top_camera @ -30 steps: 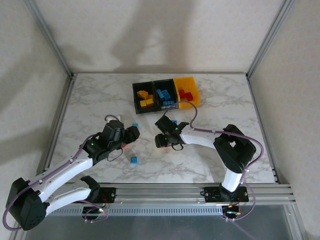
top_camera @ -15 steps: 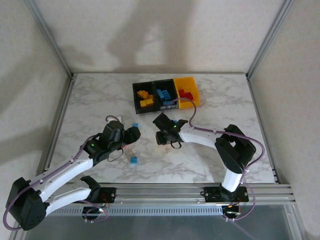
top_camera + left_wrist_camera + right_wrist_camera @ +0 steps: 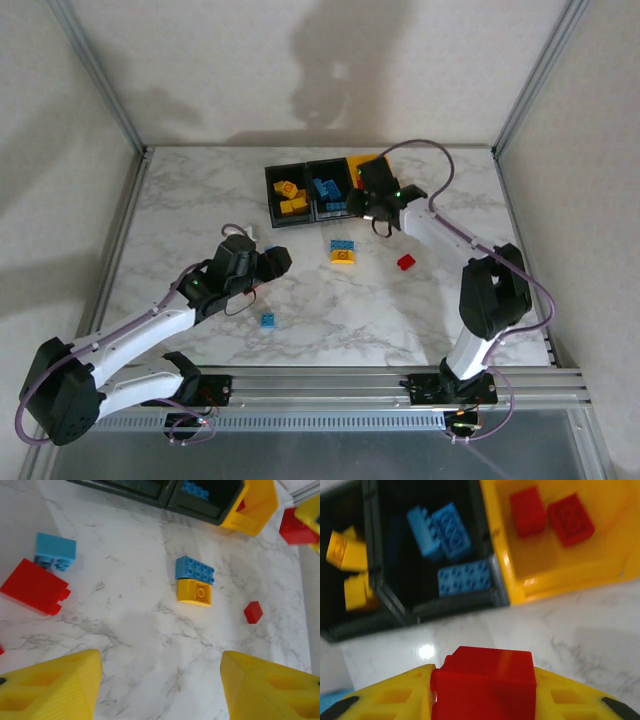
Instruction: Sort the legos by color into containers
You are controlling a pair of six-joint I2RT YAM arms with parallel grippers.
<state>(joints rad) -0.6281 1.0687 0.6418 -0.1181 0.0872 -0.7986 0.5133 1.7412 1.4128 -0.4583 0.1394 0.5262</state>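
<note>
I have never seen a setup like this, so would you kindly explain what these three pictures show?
Two robot arms, left and right, are bolted at the near edge of the table, sorting bricks by color. The wide picture looks down from above and behind them; the other two come from a camera on each wrist. At the back, the left black bin holds yellow bricks, the middle black bin blue bricks, the yellow bin red bricks. Loose on the table lie a blue brick touching a yellow brick, a small red brick and a lone blue brick nearer the arms. The left fingers stand open, empty. The right fingers grip a red brick close to the bins.
</note>
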